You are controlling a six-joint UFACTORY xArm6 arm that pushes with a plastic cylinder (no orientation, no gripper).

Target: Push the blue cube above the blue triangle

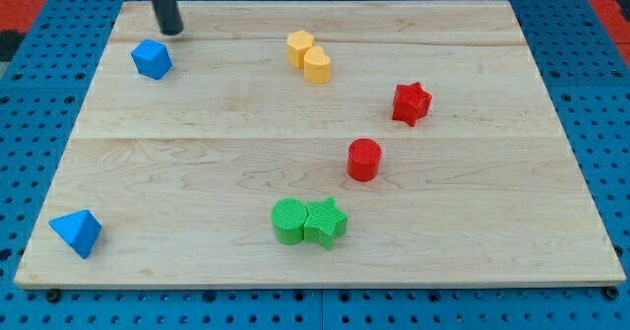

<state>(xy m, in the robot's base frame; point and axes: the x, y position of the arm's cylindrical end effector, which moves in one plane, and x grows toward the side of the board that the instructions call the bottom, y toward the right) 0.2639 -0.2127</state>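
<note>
The blue cube (pixel 152 59) sits near the board's top left corner. The blue triangle (pixel 77 232) lies at the board's bottom left corner, far below the cube. My tip (pixel 172 31) stands on the board just above and slightly right of the blue cube, a small gap apart from it. The dark rod rises from there out of the view's top.
Two yellow blocks (pixel 309 57) touch each other at top centre. A red star (pixel 411 103) and a red cylinder (pixel 363 160) sit right of centre. A green cylinder (pixel 289 221) and a green star (pixel 326 221) touch at bottom centre. The wooden board (pixel 492 222) rests on blue pegboard.
</note>
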